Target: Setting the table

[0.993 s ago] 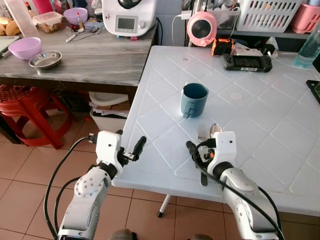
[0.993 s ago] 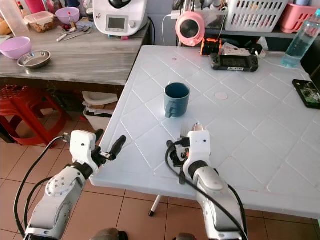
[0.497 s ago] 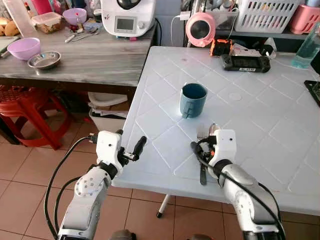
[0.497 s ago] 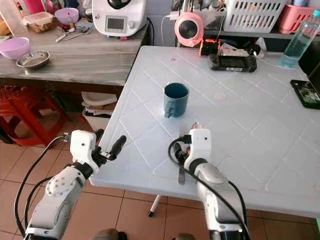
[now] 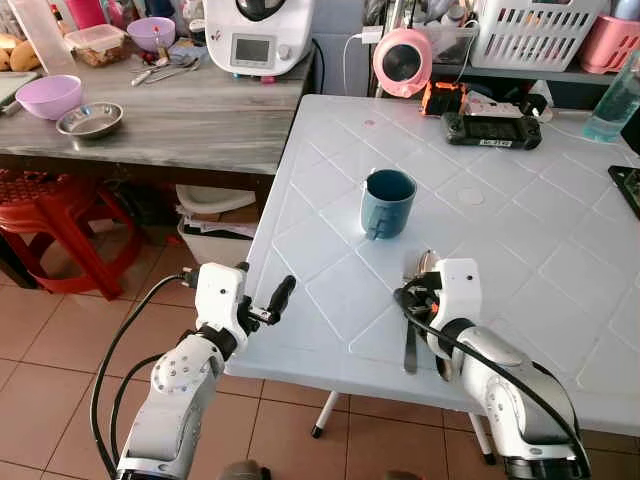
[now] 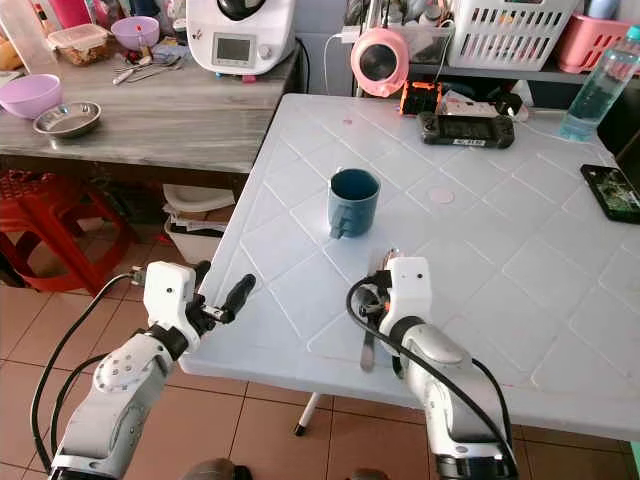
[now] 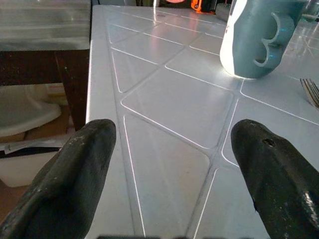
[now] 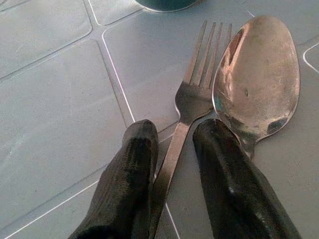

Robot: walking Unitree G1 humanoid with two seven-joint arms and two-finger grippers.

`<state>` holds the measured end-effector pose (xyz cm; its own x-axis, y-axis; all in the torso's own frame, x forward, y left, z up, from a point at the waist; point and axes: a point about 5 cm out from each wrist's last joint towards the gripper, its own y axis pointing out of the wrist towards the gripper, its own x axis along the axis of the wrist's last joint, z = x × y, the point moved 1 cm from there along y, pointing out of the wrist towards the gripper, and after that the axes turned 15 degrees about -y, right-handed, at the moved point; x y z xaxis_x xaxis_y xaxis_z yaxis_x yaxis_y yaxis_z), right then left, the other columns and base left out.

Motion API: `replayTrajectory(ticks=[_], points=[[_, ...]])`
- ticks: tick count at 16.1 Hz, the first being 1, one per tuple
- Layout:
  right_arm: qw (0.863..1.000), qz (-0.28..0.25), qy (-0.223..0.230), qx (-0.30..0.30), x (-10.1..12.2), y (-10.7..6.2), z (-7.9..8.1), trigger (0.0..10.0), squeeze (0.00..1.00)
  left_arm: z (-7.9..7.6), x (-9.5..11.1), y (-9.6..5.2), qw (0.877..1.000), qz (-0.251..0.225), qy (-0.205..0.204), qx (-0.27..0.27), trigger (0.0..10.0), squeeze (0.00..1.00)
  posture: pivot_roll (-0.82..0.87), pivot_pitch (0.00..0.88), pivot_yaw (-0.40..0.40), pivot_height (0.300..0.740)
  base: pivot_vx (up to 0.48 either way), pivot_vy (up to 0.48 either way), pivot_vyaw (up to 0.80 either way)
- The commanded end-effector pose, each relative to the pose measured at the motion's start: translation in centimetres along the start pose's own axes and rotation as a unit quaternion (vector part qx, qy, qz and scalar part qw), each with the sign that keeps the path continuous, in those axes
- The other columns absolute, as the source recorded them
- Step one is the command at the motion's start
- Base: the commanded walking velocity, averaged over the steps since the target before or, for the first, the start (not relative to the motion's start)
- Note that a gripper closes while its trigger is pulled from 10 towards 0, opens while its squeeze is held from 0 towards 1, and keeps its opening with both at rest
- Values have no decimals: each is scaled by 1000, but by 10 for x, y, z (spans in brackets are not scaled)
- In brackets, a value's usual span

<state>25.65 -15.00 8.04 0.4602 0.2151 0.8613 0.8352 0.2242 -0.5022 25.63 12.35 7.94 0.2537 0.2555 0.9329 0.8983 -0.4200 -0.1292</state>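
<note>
On the white table (image 5: 520, 230), near its front edge, a fork (image 8: 192, 99) and a spoon (image 8: 259, 74) lie flat side by side, just touching, their heads toward the blue mug (image 5: 388, 201) that stands upright a little further in. My right gripper (image 8: 172, 172) sits low over them, its 2 fingers (image 8: 130, 189) set narrowly on either side of the fork's handle, with a little gap showing, not pressed against it. My left gripper (image 5: 268, 303) hangs at the table's near left corner, its fingers (image 7: 75, 174) spread wide with nothing between them, pointing across the tabletop toward the mug.
</note>
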Motion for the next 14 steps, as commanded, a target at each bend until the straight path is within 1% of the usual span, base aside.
replayTrajectory(ticks=[1, 3, 9, 12, 14], points=[[996, 78, 21, 30, -32, 1, 8, 0, 0, 0, -1, 2, 1000, 11, 7, -2, 10000, 0, -59, 0, 26, 740, 0, 0, 0], [995, 85, 27, 35, -35, 0, 9, 0, 0, 0, -2, 2, 1000, 13, 6, -3, 10000, 0, -59, 0, 26, 740, 0, 0, 0], [995, 82, 42, 29, -35, 2, 8, 0, 0, -1, -4, 3, 1000, 22, 6, -6, 10000, 0, -61, 0, 26, 740, 0, 0, 0], [996, 67, 61, 24, -27, 8, 9, 0, 0, -1, -5, 4, 1000, 23, 5, -4, 10000, 0, -57, 0, 18, 740, 0, 0, 0], [996, 50, 77, 20, -18, 11, 12, 0, 0, 0, -5, 5, 1000, 23, 5, -1, 10000, 0, -55, 0, 15, 740, 0, 0, 0]])
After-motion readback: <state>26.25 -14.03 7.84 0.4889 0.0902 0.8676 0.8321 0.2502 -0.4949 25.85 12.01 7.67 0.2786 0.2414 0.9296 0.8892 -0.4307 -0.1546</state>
